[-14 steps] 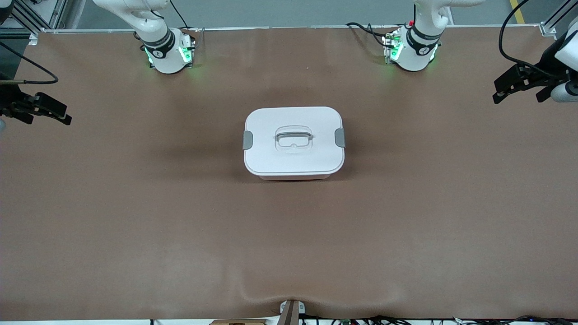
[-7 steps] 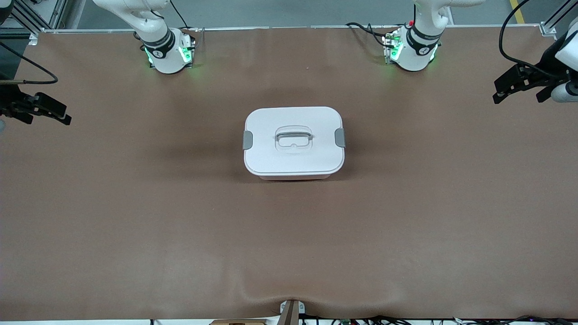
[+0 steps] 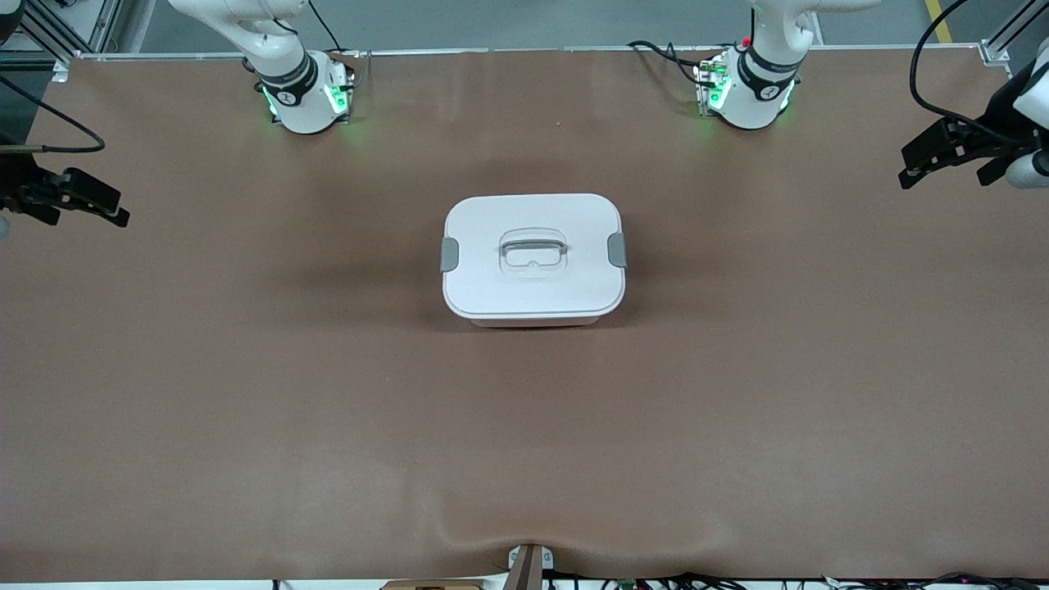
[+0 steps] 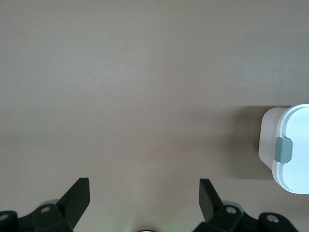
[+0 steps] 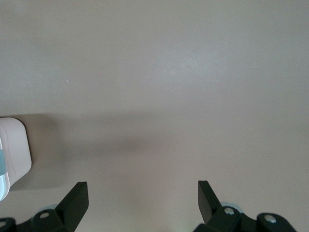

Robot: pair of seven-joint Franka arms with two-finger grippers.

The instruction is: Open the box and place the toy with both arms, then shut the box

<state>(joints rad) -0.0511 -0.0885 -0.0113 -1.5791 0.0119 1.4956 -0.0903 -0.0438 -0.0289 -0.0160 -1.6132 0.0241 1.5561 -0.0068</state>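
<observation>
The left tool (image 3: 922, 164) hangs in the air over the left arm's end of the table (image 3: 246, 393), its two black fingers (image 4: 77, 195) spread wide with nothing between them; the wrist view shows only bare brown surface in the gap, and a corner of the box off to one side. The right tool (image 3: 102, 205) hangs over the right arm's end of the table, its fingers (image 5: 77, 198) likewise wide apart and empty; its wrist view also shows bare surface between them, with a rounded corner of the box at the edge of the picture. Both tools are well apart from the box.

The two white arms rise from their bases along the table's edge farthest from the front camera; the left arm's base (image 3: 750, 90) and the right arm's base (image 3: 303, 94) each glow green at the foot, with black cables running beside them.

The box (image 3: 533, 258) sits flat near the middle of the table, between the two tools; its white lid (image 3: 533, 291) is on, a grey latch (image 3: 449, 254) at the end toward the right arm and another grey latch (image 3: 618, 249) at the end toward the left arm; a recessed handle (image 3: 533, 248) lies in the centre of the lid; a thin strip of the pinkish base (image 3: 533, 323) shows under the lid's edge nearest the front camera.

The toy is not visible in any view.
</observation>
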